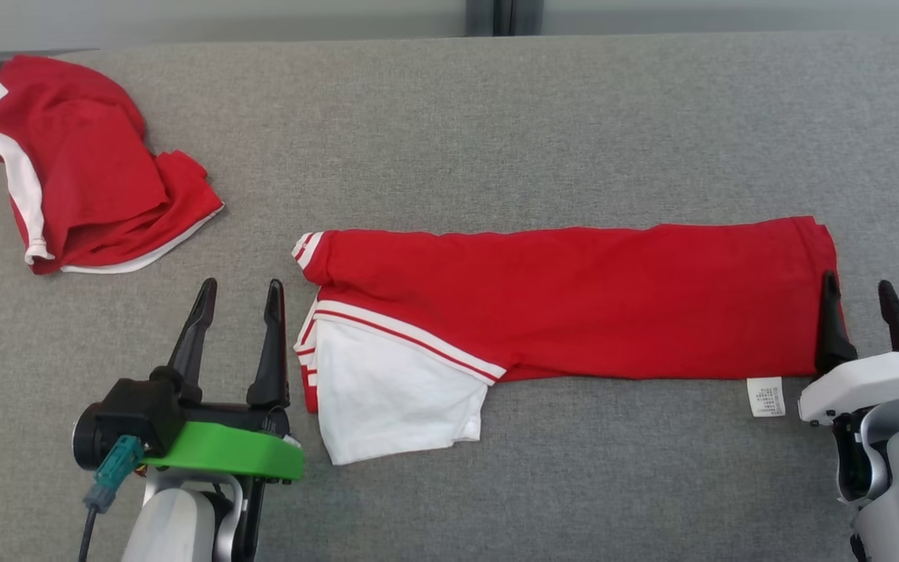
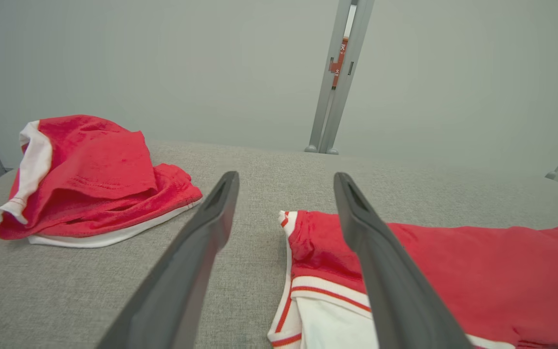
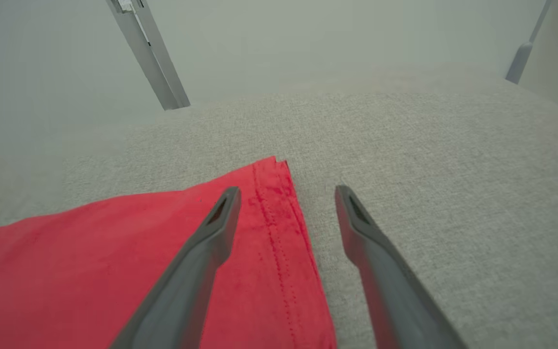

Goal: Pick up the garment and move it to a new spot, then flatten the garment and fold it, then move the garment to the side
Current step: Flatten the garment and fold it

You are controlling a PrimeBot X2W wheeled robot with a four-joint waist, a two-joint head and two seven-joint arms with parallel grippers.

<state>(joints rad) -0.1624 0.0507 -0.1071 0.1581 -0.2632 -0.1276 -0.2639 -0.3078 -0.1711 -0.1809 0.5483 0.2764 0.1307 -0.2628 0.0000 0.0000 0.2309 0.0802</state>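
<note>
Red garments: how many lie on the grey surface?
2. A crumpled garment lies at the far left; a folded garment stretches across the middle. No others seem hidden.

My left claw [image 1: 242, 284] sits just left of the folded garment [image 1: 574, 304], my right claw [image 1: 857, 281] straddles its right edge; a crumpled garment [image 1: 90, 164] lies behind, far left.
</note>
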